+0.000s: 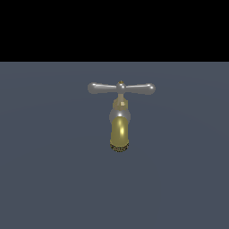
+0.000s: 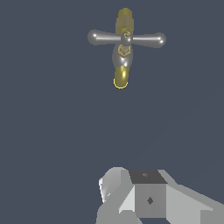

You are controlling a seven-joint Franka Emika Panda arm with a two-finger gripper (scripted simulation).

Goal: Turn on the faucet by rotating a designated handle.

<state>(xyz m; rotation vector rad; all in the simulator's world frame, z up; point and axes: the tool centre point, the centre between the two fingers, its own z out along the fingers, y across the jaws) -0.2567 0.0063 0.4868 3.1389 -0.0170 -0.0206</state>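
Observation:
The faucet [image 1: 120, 129] stands alone on the flat grey floor, its golden-brass spout curving down to a dark speckled nozzle rim. Across its top lies the handle [image 1: 121, 88], a slim silver crossbar with bulbous ends and a small brass cap at the centre. In the wrist view the faucet [image 2: 122, 70] and the handle [image 2: 127, 39] show from above, well away from my gripper [image 2: 131, 186]. Only pale grey blocky parts of the gripper show at the frame's edge, touching nothing, and its jaws cannot be read. The exterior view does not show the gripper.
A plain dark grey floor [image 1: 53, 179] surrounds the faucet on all sides. A black band fills the background above it in the exterior view.

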